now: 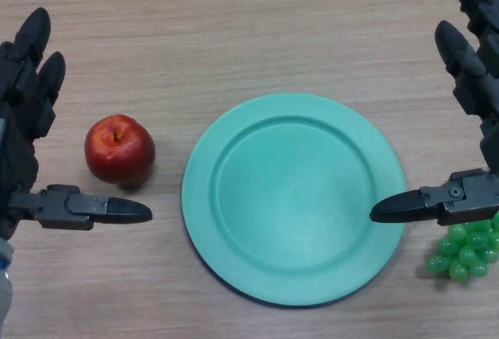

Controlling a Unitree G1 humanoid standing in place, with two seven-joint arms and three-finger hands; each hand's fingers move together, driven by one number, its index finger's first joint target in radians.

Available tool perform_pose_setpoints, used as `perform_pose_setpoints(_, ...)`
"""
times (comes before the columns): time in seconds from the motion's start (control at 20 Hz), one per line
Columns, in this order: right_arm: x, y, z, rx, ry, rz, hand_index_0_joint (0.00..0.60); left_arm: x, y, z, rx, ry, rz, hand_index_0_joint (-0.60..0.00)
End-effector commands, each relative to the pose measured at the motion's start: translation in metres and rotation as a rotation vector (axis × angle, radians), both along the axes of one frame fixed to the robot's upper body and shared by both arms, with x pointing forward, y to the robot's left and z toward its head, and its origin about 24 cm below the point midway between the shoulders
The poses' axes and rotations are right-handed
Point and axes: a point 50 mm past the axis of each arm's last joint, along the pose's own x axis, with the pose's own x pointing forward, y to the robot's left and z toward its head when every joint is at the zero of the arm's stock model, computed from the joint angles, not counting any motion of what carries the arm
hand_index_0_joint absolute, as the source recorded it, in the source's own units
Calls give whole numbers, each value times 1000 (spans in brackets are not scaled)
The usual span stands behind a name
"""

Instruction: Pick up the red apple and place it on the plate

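Keeping my left robot hand (27, 121) spread open and empty beside the red apple (119, 149), ready to close on it, I see the plate (234, 261) bare and the right robot hand (475, 121) open, idle.

A wooden table (234, 35) carries three things. The apple (119, 149) sits between the fingers and thumb of the left hand (23, 121). The plate (294, 199) lies between both hands. Grapes (464, 249) rest just under the right hand's (475, 121) thumb.
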Motion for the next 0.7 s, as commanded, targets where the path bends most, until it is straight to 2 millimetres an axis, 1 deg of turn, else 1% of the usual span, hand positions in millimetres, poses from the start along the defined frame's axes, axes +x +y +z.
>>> perform_pose_setpoints(0.05,-12,-3,30,-13,-211,-14,0,-11,4,34,48,-229,-3,0)
perform_pose_setpoints(0.35,-12,-2,34,-12,-215,-5,0,-10,9,34,41,-231,10,0)
perform_pose_setpoints(0.45,-10,-3,34,-11,-209,-6,0,-9,15,32,50,-222,30,0)
perform_pose_setpoints(0.5,-9,-2,35,-11,-208,-6,0,-8,20,30,54,-219,52,0)
perform_pose_setpoints(0.65,-11,1,37,-19,-215,-1,0,4,35,23,79,-216,105,0)
perform_pose_setpoints(0.7,-13,1,37,-14,-217,0,0,11,41,19,94,-205,122,0)
